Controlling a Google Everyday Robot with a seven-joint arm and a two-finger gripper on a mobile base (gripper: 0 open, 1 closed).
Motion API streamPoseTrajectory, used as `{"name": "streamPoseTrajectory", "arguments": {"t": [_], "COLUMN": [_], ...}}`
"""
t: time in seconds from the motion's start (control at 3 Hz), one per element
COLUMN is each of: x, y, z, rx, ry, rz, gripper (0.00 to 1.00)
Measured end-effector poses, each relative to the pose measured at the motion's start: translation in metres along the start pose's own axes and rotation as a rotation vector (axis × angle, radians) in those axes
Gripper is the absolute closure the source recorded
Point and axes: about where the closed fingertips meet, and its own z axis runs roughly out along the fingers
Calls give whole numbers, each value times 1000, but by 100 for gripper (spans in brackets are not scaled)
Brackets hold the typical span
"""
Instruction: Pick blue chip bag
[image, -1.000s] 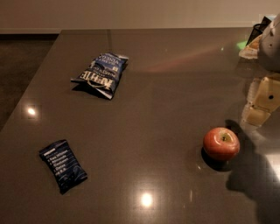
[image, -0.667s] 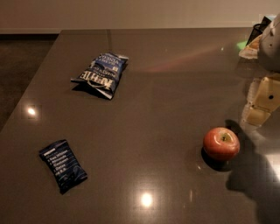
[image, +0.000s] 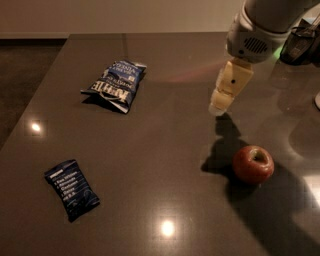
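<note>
In the camera view you had the gripper (image: 218, 107) hanging over the right half of the dark table (image: 165, 165). It pointed down and slightly to the left from the pale arm (image: 256, 35) that entered at the top right corner. From this angle you could not tell whether the gripper was parted or closed.

The blue chip bag (image: 116, 86) lay on the far left part of the table, well apart from the gripper. It was crinkled and puffy, with its large white lettering facing up and its lighter end toward the far edge.

A red apple (image: 253, 164) sat on the near right of the table, closer to the camera than the gripper and a little to its right. The gripper's shadow ran across the tabletop to the apple's left side.

A small flat dark-blue bar wrapper (image: 71, 189) lay at the near left, well apart from the bag, and two bright spots of light glinted on the surface
</note>
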Motion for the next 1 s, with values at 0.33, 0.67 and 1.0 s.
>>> {"name": "streamPoseTrajectory", "arguments": {"t": [0.33,0.67,1.0], "x": [-48,-101,-132], "y": [-24,-52,-63], "z": [35,79,105], "rx": [1,25,45], "ry": [-3,6,13], "rz": [58,161,232], "gripper": [0,0,0]}}
